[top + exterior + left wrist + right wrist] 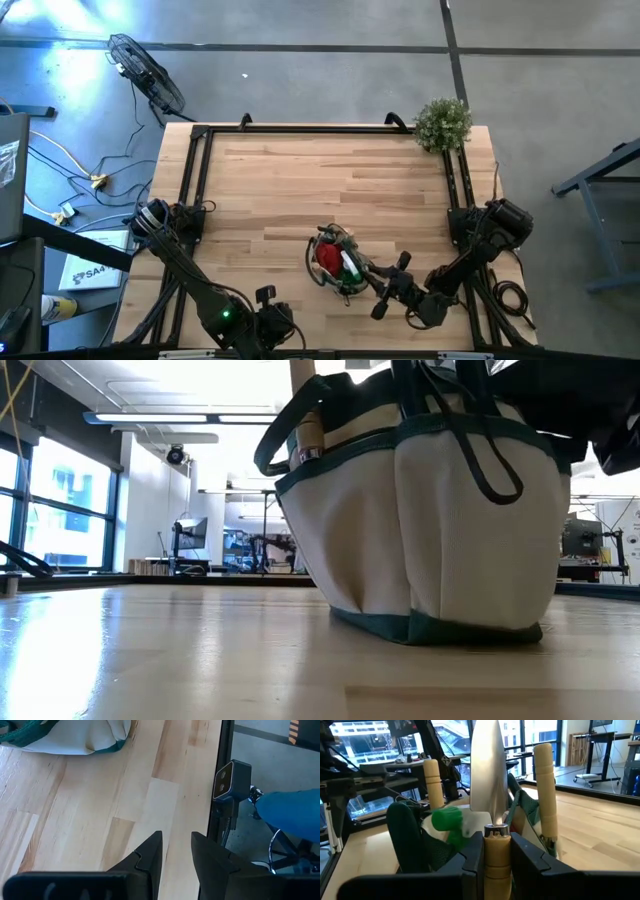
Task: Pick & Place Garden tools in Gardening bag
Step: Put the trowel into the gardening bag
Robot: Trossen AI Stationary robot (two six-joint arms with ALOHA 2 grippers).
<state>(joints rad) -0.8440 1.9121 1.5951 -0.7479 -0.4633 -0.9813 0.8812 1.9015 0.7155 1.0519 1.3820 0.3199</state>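
One trowel [492, 795] is pinched at its wooden handle by the right gripper [496, 851], blade up. From the gripper the gardening bag [335, 262] lies at about ten o'clock, just beside it. Left gripper [175, 851], fingers slightly parted on nothing, waits farther off at the bag's seven o'clock.

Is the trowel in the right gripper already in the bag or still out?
Already in. The right gripper clamps the trowel by its wooden handle, blade up, its end down in the gardening bag, where other handles already stand.

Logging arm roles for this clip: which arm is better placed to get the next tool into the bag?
Right. Its pincer is shut on a trowel in the gardening bag. The left pincer sits empty near the table's front edge, away from the bag.
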